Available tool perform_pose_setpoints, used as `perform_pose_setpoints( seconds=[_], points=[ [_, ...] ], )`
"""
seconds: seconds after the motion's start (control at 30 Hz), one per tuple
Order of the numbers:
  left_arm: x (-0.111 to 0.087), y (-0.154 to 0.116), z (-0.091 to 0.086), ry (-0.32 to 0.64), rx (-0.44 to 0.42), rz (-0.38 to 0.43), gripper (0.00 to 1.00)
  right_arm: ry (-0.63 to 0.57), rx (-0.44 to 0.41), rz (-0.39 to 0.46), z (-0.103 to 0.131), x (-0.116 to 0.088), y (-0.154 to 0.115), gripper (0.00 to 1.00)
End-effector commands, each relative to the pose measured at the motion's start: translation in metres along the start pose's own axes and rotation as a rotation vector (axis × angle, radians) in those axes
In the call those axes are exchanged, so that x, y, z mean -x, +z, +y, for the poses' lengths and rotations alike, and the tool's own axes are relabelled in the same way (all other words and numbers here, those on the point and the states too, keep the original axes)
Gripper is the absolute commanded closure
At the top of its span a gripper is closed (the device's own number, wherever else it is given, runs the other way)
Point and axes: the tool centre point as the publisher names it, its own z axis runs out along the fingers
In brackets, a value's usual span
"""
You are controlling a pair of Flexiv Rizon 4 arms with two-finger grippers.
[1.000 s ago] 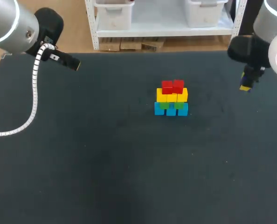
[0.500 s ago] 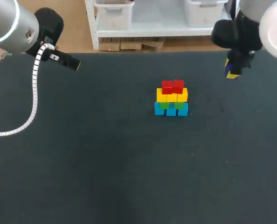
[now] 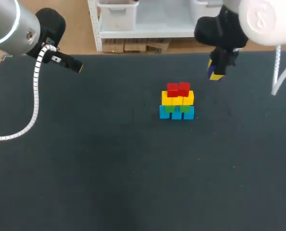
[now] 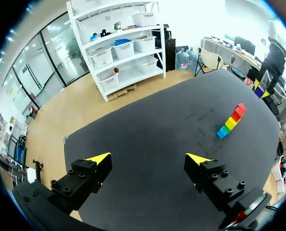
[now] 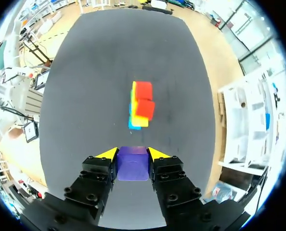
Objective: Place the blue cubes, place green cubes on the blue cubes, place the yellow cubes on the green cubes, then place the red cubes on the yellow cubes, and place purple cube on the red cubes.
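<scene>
Head view shows the right gripper [image 3: 215,74] raised above the dark matte table [image 3: 85,168], to the right and a little to the far side of the small stack at mid-table. Its yellow-tipped fingers are clamped on the small purple cube [image 3: 213,71]. The right wrist view confirms the hold: both fingers press opposite sides of the purple cube, with the stack ahead of the gripper. That stack has blue cubes [image 3: 176,114] on the table, green cubes [image 3: 170,109] peeking out under the yellow cubes [image 3: 177,100], and two red cubes [image 3: 178,89] side by side on top. The left gripper [image 4: 148,158] hangs at the far left, well apart from the stack, its fingers spread wide with nothing between them. Only the capping step appears to be left. To do it well, the right arm should carry the purple cube leftward, clear above the red cubes, centre it over the seam where the two meet and square its faces with theirs. It should then descend straight and slowly, open the fingers only once the cube sits flat, and rise vertically so no finger drags the top layers sideways.
</scene>
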Motion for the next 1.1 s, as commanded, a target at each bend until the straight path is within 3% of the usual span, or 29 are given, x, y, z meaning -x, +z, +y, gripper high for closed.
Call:
perform_pose_setpoints(
  seconds=[0.03,0.53,0.8,1.1],
  points=[
    [0.001,0.001,0.001,0.002,-0.005,0.000,0.00,-0.020,0.025,0.002,0.001,0.016,0.009,1.00],
    [0.001,0.001,0.001,0.002,-0.005,0.000,0.00,-0.003,0.080,0.067,-0.014,0.056,0.027,1.00],
    [0.001,0.001,0.001,0.002,-0.005,0.000,0.00,0.020,0.120,0.081,-0.020,0.061,0.038,1.00],
    [0.001,0.001,0.001,0.002,-0.005,0.000,0.00,0.050,0.158,0.042,-0.027,0.066,0.041,1.00]
  ],
)
